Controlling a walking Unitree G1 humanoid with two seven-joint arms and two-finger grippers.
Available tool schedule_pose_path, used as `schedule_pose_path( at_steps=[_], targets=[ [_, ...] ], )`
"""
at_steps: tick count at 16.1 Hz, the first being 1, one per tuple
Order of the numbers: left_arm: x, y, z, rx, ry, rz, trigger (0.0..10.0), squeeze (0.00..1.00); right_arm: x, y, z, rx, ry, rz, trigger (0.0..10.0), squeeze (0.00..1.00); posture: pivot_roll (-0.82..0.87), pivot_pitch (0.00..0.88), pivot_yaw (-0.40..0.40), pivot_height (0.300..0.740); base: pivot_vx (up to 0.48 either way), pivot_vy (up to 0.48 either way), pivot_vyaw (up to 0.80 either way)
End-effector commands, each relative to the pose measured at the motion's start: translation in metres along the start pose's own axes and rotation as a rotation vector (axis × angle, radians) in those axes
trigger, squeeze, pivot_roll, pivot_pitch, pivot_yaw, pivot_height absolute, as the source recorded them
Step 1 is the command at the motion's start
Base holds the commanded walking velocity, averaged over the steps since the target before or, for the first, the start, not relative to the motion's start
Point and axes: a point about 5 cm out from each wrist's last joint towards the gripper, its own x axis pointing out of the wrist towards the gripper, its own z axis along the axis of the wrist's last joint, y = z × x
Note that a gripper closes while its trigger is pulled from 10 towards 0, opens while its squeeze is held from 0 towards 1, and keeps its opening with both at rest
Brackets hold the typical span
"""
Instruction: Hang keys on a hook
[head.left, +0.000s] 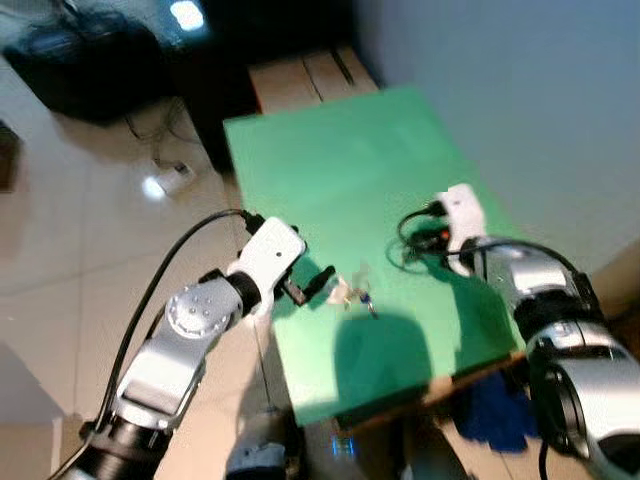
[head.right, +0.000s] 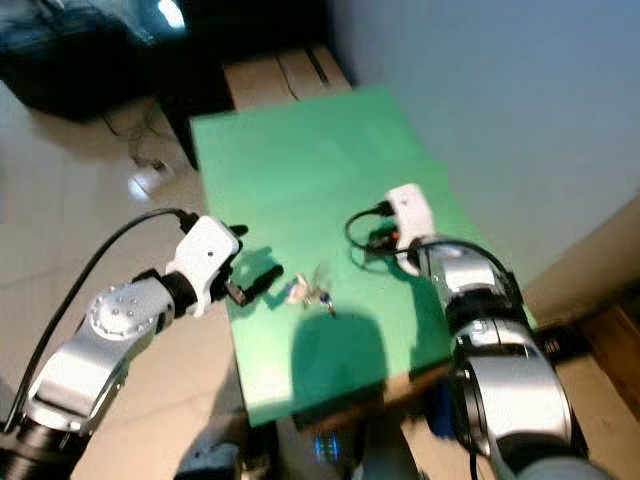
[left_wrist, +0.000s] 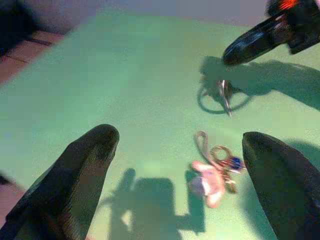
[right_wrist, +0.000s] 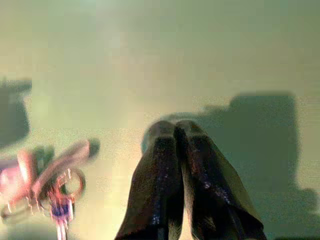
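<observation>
A bunch of keys (head.left: 352, 293) with a pink tag lies on the green table (head.left: 340, 170), near its front edge. My left gripper (head.left: 312, 284) is at the table's left edge, open, its fingers (left_wrist: 95, 150) pointing at the keys (left_wrist: 215, 175) from a short way off. My right gripper (head.left: 428, 243) hovers low over the right side of the table, shut with nothing between its fingers (right_wrist: 172, 150). The keys (right_wrist: 45, 185) lie off to its side. A small upright metal piece (left_wrist: 223, 92) stands on the table between the keys and the right gripper.
A pale wall (head.left: 520, 100) runs along the table's right side. Cardboard boxes (head.left: 310, 75) sit beyond the far end. On the tiled floor to the left are a black object (head.left: 80, 60) and a white plug block (head.left: 175, 178). Something blue (head.left: 495, 415) lies below the front right corner.
</observation>
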Motion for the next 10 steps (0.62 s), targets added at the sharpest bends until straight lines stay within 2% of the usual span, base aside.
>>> schedule_pose_path(
  at_steps=[1, 3, 4, 7, 10],
  targets=[
    [0.0, 0.008, -0.003, -0.012, -0.005, 0.067, 10.0, 0.0, -0.003, -0.002, 0.006, 0.057, -0.093, -0.074, 0.0, 0.0, -0.09, 0.0, 0.091, 0.718, 0.0, 0.0, 0.0],
    [0.004, 0.017, -0.002, -0.073, -0.044, 0.185, 10.0, 0.0, -0.014, -0.007, 0.013, 0.132, -0.255, -0.23, 0.0, 0.0, -0.11, 0.0, 0.102, 0.718, 0.0, 0.0, 0.0],
    [0.004, 0.02, -0.002, -0.103, -0.061, 0.226, 10.0, 0.0, -0.019, -0.007, 0.016, 0.153, -0.312, -0.261, 0.0, 0.0, -0.12, 0.0, 0.106, 0.718, 0.0, 0.0, 0.0],
    [0.004, 0.028, 0.0, -0.123, -0.117, 0.333, 10.0, 0.0, -0.04, 0.001, 0.032, 0.24, -0.538, -0.319, 0.0, 0.0, -0.12, 0.0, 0.091, 0.718, 0.0, 0.0, 0.0],
    [0.005, 0.026, -0.002, -0.114, -0.112, 0.346, 10.0, 0.0, -0.047, 0.011, 0.029, 0.199, -0.568, -0.336, 0.0, 0.0, -0.11, 0.0, 0.077, 0.718, 0.0, 0.0, 0.0]
  ],
)
